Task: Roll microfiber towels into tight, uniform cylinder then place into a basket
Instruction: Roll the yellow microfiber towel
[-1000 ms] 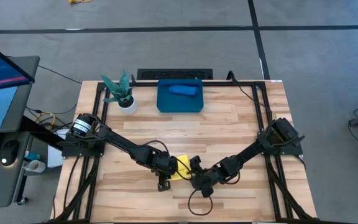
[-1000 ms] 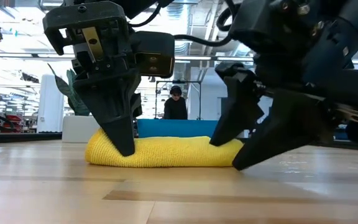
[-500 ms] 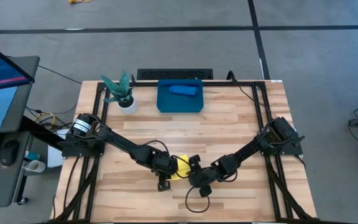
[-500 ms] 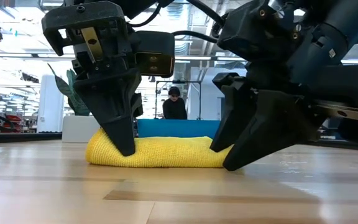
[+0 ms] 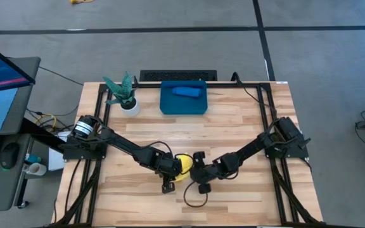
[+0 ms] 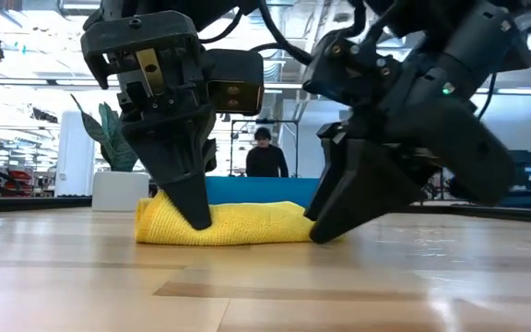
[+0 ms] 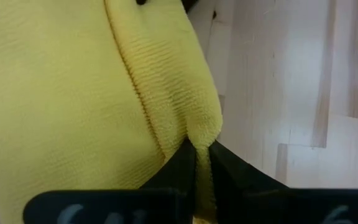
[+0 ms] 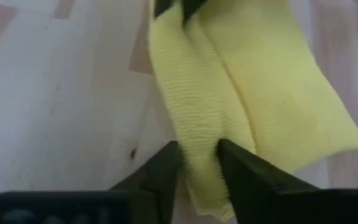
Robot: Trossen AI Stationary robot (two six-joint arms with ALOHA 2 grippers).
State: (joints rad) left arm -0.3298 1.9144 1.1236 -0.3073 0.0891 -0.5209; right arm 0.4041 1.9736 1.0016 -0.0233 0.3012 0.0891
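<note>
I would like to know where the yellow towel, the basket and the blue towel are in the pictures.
yellow towel (image 6: 238, 224), low view, on the front face of the roll between the two arms.
basket (image 5: 170, 104), high view, on the bare floor of the tray.
blue towel (image 5: 186, 92), high view, on the middle of the roll.

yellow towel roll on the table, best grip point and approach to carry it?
Probably at the two ends, from above. The yellow towel lies as a long, low, soft roll on the table, so a mid pinch would likely let it sag. The left tool and right tool each already pinch a fold near opposite ends.
</note>
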